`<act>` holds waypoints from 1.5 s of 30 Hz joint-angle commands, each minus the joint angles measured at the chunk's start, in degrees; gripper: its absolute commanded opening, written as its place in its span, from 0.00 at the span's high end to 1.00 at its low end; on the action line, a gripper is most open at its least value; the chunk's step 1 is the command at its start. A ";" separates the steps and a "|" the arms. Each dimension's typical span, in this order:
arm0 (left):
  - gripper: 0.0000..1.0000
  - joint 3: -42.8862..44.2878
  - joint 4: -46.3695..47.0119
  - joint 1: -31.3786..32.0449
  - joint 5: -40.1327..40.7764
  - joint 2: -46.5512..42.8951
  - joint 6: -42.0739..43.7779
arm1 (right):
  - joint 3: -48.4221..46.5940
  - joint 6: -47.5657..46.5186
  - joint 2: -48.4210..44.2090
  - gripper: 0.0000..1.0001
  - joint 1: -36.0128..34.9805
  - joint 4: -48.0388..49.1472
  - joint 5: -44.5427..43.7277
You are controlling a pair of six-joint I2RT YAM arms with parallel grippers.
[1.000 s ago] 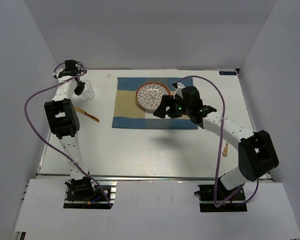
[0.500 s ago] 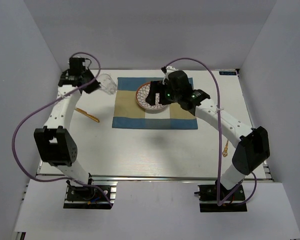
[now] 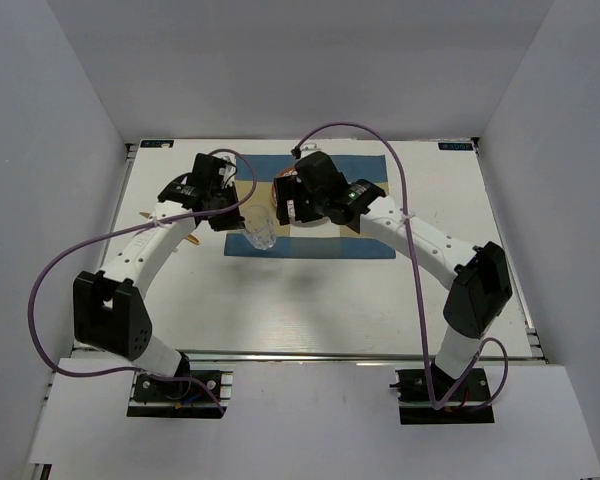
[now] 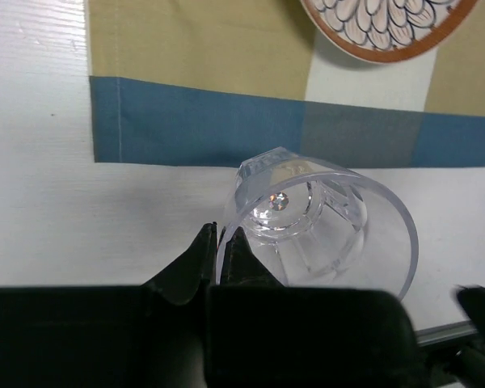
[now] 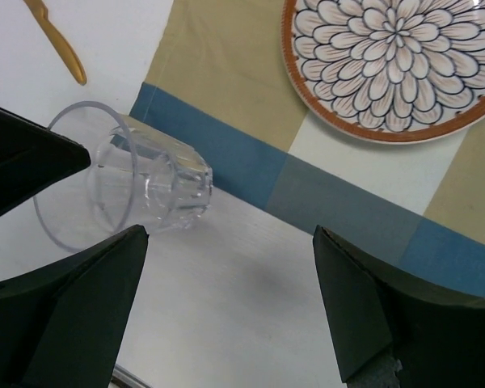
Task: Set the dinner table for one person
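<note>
Two dark fingers (image 4: 190, 263) of the left gripper (image 4: 221, 246) are pinched shut on the rim of a clear faceted glass tumbler (image 4: 307, 218). The tumbler is held tilted on its side, its mouth toward the wrist and its base pointing away. Just beyond that base the blue border of a blue-and-beige cloth placemat (image 4: 226, 121) is seen. Farther out on the placemat lies a round plate with a dark petal pattern and an orange-brown rim (image 4: 388, 24).

The right gripper (image 5: 226, 242) is spread wide, with nothing held between its fingers. The tumbler is seen just ahead of one finger, and a golden-yellow utensil (image 5: 56, 40) lies past it. The large white dinner table (image 3: 310, 300) is spread beneath both grippers. At its far corner a small blue label (image 3: 457, 146) is fixed, its writing too small to be read.
</note>
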State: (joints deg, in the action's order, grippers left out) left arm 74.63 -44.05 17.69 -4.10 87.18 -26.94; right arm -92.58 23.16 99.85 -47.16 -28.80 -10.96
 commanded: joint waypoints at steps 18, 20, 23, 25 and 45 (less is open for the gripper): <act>1.00 1.48 -0.69 6.56 0.67 -3.50 1.80 | -2.78 3.30 1.31 0.13 -4.87 3.92 -3.10; 1.00 1.31 0.19 6.56 -1.34 -3.94 2.06 | -4.18 3.04 3.41 0.14 -5.05 2.18 -2.92; 1.00 1.92 0.28 6.56 -1.97 -4.73 1.63 | -6.39 2.77 6.75 0.21 -5.40 0.06 -4.50; 1.00 2.54 0.20 6.56 -1.62 -5.35 1.19 | -6.65 2.77 8.25 0.34 -5.58 -1.17 -5.91; 0.02 -1.77 1.17 5.51 16.37 -18.53 -7.78 | -6.20 3.56 7.80 1.00 2.05 2.35 -9.69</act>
State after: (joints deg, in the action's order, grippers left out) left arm 73.73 -42.28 24.32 5.48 72.14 -32.82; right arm -94.17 26.46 108.18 -49.91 -28.45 -18.44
